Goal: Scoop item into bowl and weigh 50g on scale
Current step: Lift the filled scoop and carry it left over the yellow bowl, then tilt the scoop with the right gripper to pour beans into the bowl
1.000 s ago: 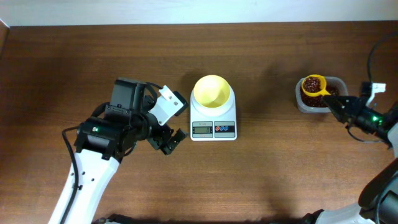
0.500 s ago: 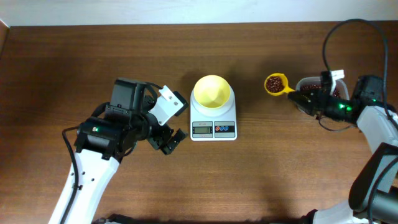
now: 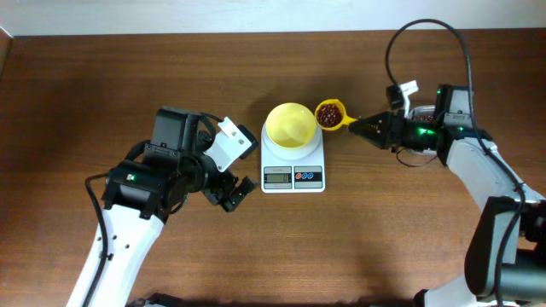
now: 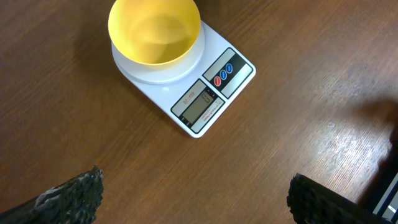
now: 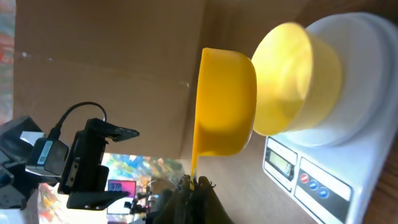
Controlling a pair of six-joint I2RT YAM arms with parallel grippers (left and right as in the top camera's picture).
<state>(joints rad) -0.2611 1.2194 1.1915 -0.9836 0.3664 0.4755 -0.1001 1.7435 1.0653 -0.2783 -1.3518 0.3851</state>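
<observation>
The pale yellow bowl [image 3: 290, 124] sits empty on the white scale [image 3: 293, 166]; both also show in the left wrist view, the bowl [image 4: 155, 32] on the scale [image 4: 205, 93]. My right gripper [image 3: 365, 127] is shut on the handle of a darker yellow scoop [image 3: 331, 115] filled with reddish-brown beans [image 3: 330, 112], held just right of the bowl's rim. In the right wrist view the scoop [image 5: 225, 102] hangs beside the bowl [image 5: 289, 78], gripper [image 5: 193, 186] below it. My left gripper [image 3: 229, 193] is open and empty, left of the scale; its fingers [image 4: 193, 199] frame bare wood.
The clear tub [image 3: 422, 115] is mostly hidden behind my right arm at the right. A cable loops over the right arm. The left arm's body fills the table left of the scale.
My right gripper has carried the bean-filled scoop leftward from the tub to just beside the bowl's right rim. The left arm has not moved.
</observation>
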